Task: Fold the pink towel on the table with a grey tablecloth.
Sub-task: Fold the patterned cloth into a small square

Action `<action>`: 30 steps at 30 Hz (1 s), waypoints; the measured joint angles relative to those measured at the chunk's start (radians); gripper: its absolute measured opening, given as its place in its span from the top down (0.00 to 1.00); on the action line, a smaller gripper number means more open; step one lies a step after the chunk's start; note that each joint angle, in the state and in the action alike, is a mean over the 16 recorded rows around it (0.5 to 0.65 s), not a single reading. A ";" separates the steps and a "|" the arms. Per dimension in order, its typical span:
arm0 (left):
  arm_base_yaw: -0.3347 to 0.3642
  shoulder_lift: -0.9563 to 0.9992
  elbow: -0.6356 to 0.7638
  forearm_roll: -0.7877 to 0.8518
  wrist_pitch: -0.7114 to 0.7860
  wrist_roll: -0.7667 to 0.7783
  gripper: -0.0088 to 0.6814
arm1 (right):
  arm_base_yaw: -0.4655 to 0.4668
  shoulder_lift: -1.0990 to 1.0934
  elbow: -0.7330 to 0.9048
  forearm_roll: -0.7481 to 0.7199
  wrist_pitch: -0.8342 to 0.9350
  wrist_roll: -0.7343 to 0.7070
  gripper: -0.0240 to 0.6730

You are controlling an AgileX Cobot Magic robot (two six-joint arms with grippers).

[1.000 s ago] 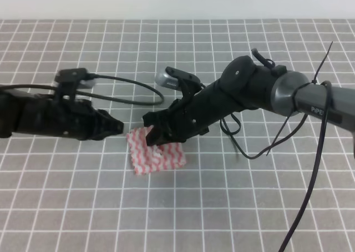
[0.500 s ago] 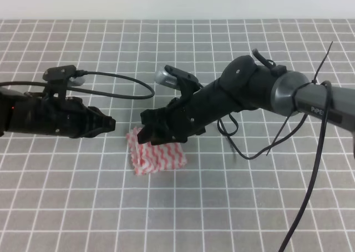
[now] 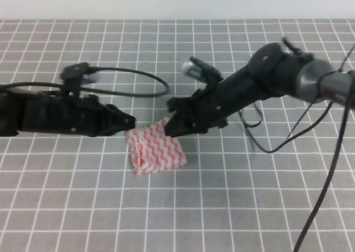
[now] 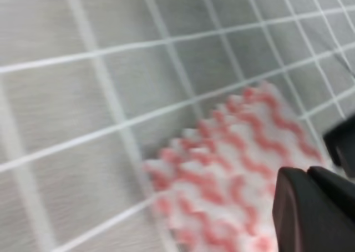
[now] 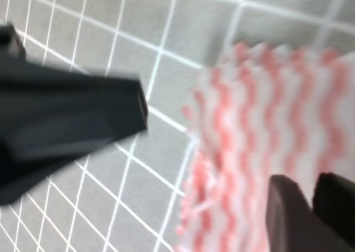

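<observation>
Pink towel [image 3: 157,150]: lay folded into a small rectangle on the table with a grey tablecloth [image 3: 233,207], near the middle, between the two gripper tips; top right corner slightly lifted.
Left gripper [image 3: 129,122]: hung at the towel's left upper edge, tip close to the cloth; fingers looked pressed together, nothing held; contact with the towel could not be told.
Right gripper [image 3: 173,127]: sat at the towel's upper right corner, fingers close together; grip on the cloth could not be told.
Wrist views: blurred; striped cloth [image 4: 233,163] filled the lower part, dark fingers [image 5: 308,213] beside it.
</observation>
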 joint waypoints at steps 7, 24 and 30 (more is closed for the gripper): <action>-0.080 0.006 -0.008 0.010 -0.029 -0.007 0.99 | -0.034 -0.002 0.000 -0.030 0.064 0.002 0.95; -0.125 0.034 -0.014 0.279 -0.108 -0.200 0.99 | -0.031 0.038 0.000 -0.068 0.077 0.004 0.99; -0.124 0.032 -0.014 0.332 -0.113 -0.221 0.99 | -0.032 0.055 0.000 -0.073 0.075 0.004 0.99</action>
